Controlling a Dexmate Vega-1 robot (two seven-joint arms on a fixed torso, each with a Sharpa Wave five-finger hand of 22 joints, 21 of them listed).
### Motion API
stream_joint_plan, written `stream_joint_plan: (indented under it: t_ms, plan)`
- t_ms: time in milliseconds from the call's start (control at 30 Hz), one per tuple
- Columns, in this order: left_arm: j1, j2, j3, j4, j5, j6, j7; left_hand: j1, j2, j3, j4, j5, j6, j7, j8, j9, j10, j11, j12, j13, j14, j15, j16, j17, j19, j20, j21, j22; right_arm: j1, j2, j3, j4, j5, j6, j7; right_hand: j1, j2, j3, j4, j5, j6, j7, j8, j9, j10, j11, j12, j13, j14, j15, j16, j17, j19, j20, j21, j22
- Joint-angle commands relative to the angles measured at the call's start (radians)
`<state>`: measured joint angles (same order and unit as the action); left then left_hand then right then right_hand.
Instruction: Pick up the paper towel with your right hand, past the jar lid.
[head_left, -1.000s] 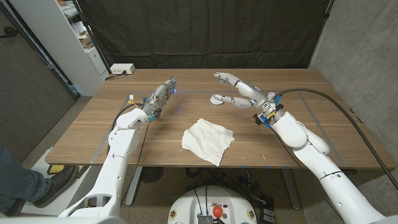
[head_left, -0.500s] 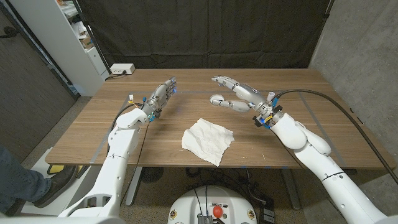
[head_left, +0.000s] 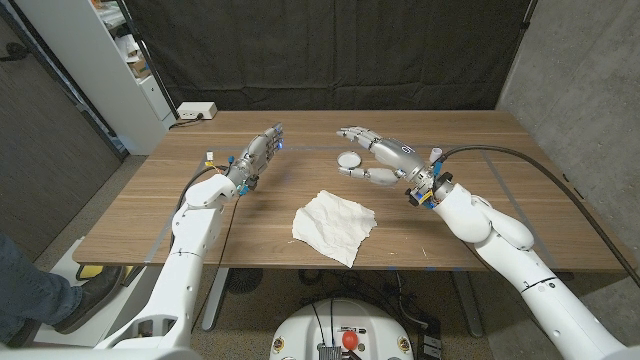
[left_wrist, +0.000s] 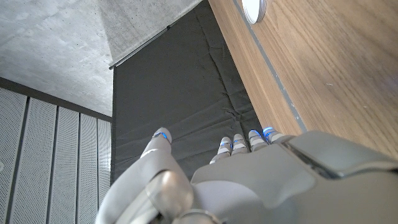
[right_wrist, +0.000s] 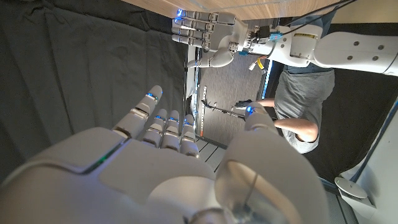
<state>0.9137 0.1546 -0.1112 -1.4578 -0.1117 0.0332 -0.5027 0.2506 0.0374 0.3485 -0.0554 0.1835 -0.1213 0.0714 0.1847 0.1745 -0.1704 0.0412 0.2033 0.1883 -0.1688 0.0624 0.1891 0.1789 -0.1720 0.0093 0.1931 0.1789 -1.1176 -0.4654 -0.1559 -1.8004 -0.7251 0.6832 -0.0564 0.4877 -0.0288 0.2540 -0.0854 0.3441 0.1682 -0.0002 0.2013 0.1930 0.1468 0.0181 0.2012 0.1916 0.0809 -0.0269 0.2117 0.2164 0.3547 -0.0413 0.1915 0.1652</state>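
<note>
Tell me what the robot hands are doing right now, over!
Right hand open, empty, over the jar lid. Left hand open, idle. Paper towel crumpled on the table's near side, untouched. Nothing between lid and towel.

Your right hand (head_left: 378, 155) hangs spread above the jar lid (head_left: 349, 160); bare wooden table (head_left: 480, 220) separates lid from crumpled paper towel (head_left: 335, 227).

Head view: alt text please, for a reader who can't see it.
The robot's right hand, fingers spread and holding nothing, hovers over a white jar lid on a wooden table. A crumpled paper towel lies nearer the front edge, untouched; the left hand waits open at the left.
</note>
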Motion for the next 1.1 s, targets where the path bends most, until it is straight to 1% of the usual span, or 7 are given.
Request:
stream_joint_plan:
  t_ms: [33,233,333,467,700,1100]
  plan:
    - [0.005,0.001,0.006,-0.014,0.005,0.011,0.006,0.003,0.010,0.000,-0.006,0.000,0.000,-0.003,0.001,0.003,-0.016,-0.005,0.001,0.002,-0.045,0.000,-0.002,0.004,-0.102,0.010,0.003,0.002,-0.004,-0.030,-0.016,-0.012,-0.049,-0.014,-0.042,0.009,0.004,0.006,-0.006,0.006,0.007,-0.002,0.006,0.002,0.010,-0.002,0.006,0.003,0.008,0.000,0.008,0.003,0.011,0.002,0.001,0.003]
    - [0.002,-0.002,0.007,-0.010,0.005,0.010,0.009,0.003,0.010,0.000,-0.007,0.000,0.000,-0.003,0.001,0.003,-0.015,-0.004,0.001,0.002,-0.044,0.001,-0.001,0.004,-0.102,0.010,0.003,0.002,-0.005,-0.047,-0.023,-0.020,-0.085,-0.028,-0.059,0.009,0.005,0.006,-0.007,0.006,0.007,-0.002,0.006,0.002,0.011,-0.002,0.006,0.003,0.009,0.000,0.008,0.003,0.011,0.002,0.000,0.003]
    - [0.001,-0.003,0.008,-0.007,0.004,0.010,0.010,0.003,0.010,0.000,-0.007,0.000,-0.001,-0.004,0.001,0.003,-0.015,-0.004,0.001,0.002,-0.044,0.000,-0.001,0.004,-0.103,0.010,0.003,0.002,-0.001,-0.058,-0.030,-0.022,-0.091,-0.034,-0.054,0.010,0.006,0.006,-0.007,0.007,0.007,-0.003,0.006,0.002,0.012,-0.004,0.006,0.003,0.009,0.000,0.008,0.003,0.011,0.002,0.000,0.003]
    - [-0.003,-0.006,0.008,0.001,0.004,0.004,0.011,0.003,0.011,0.000,-0.008,0.000,0.000,-0.004,0.002,0.003,-0.017,-0.004,0.001,0.002,-0.044,0.000,-0.001,0.004,-0.105,0.012,0.003,0.002,0.007,-0.067,-0.042,-0.012,-0.097,-0.034,-0.062,0.011,0.006,0.006,-0.007,0.007,0.007,-0.003,0.005,0.002,0.013,-0.004,0.006,0.003,0.009,0.000,0.009,0.003,0.012,0.002,0.000,0.003]
    - [-0.007,-0.008,0.008,0.006,0.004,0.000,0.013,0.003,0.012,0.000,-0.009,0.000,-0.001,-0.001,0.001,0.003,-0.021,0.001,-0.001,0.002,-0.045,0.003,-0.001,0.004,-0.108,0.003,0.002,0.002,0.015,-0.084,-0.059,-0.011,-0.120,-0.053,-0.063,0.013,0.008,0.007,-0.009,0.009,-0.001,-0.008,0.002,0.003,0.016,-0.004,0.006,0.004,0.012,-0.003,0.009,0.004,0.013,0.000,0.000,0.003]
    - [-0.016,-0.009,0.006,0.024,0.002,-0.006,0.012,0.003,0.013,0.000,-0.011,0.000,-0.002,0.000,0.001,0.003,-0.019,0.001,0.001,0.002,-0.046,0.004,-0.002,0.004,-0.109,0.004,0.002,0.002,0.027,-0.108,-0.087,0.000,-0.119,-0.074,-0.049,0.015,0.010,0.008,-0.010,0.010,0.005,-0.010,0.004,0.003,0.018,-0.003,0.006,0.004,0.011,-0.004,0.008,0.004,0.007,0.002,-0.002,0.003]
